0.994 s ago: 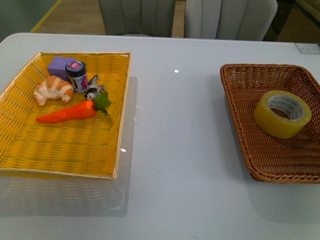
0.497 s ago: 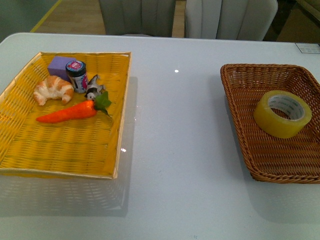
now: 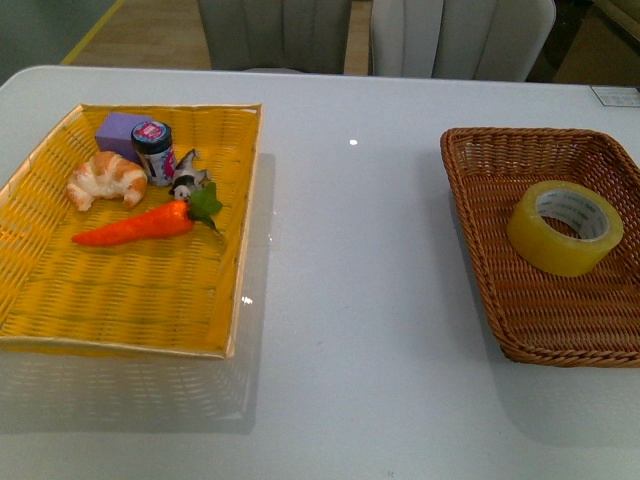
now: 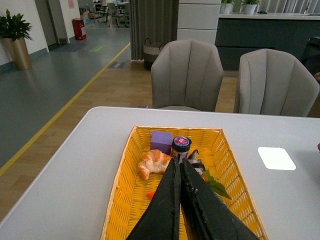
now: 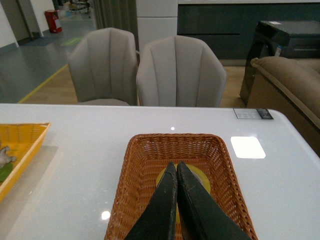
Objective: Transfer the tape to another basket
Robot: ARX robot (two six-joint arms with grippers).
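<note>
Both pairs of jaws are pressed together with nothing between them. The left gripper [image 4: 178, 165] is held up short of the yellow basket [image 3: 242, 240], on its near side, and its closed jaws are pointing toward the things lying beyond the tips: a croissant [image 3: 106, 178], a purple block [image 3: 119, 133], a small dark jar [image 3: 152, 152] standing upright, and a carrot [image 3: 135, 226] with green leaves. A small black and white object is lying just beside the jar, but I cannot tell what it is.

The right gripper [image 5: 176, 167] is held up short of the brown basket [image 3: 470, 180], on its near side, and its closed jaws are pointing at the tape [image 3: 564, 227], which is lying just under and past the tips, partly hidden by them in the right wrist view. The tape is resting tilted inside the brown basket, with its white core facing upward. Both baskets are sitting well apart on the white counter [image 3: 360, 300]. Two grey chairs [image 5: 175, 70] are standing behind the counter, far beyond both pairs of jaws.
</note>
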